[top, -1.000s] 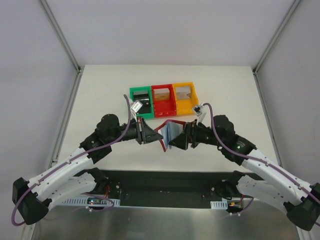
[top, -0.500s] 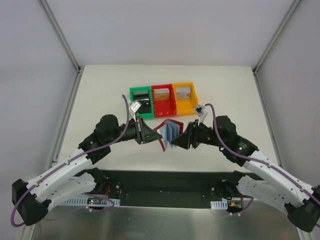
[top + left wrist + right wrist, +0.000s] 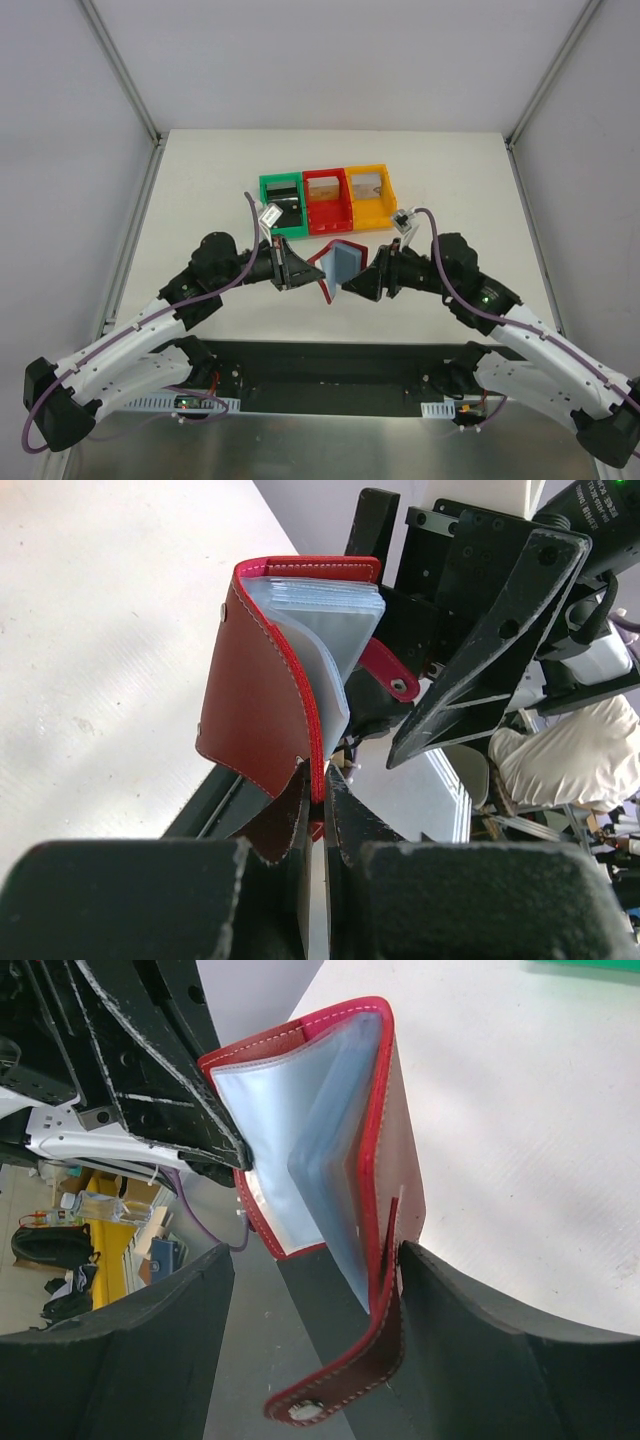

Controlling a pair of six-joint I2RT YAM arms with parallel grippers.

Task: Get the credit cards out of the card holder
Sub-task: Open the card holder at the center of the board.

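one open card holder shows clear sleeves, left claw pinching.

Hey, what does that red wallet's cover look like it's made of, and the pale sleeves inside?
The card holder cover looks like leather or faux leather: smooth dark-red skin, slight sheen, pale stitching along the edges; real or synthetic I can't tell. The inner sleeves look like thin translucent plastic, glossy bluish-grey, bending in soft curves.

Open dark-red card holder between left pincer and right pincer, close to the red bin
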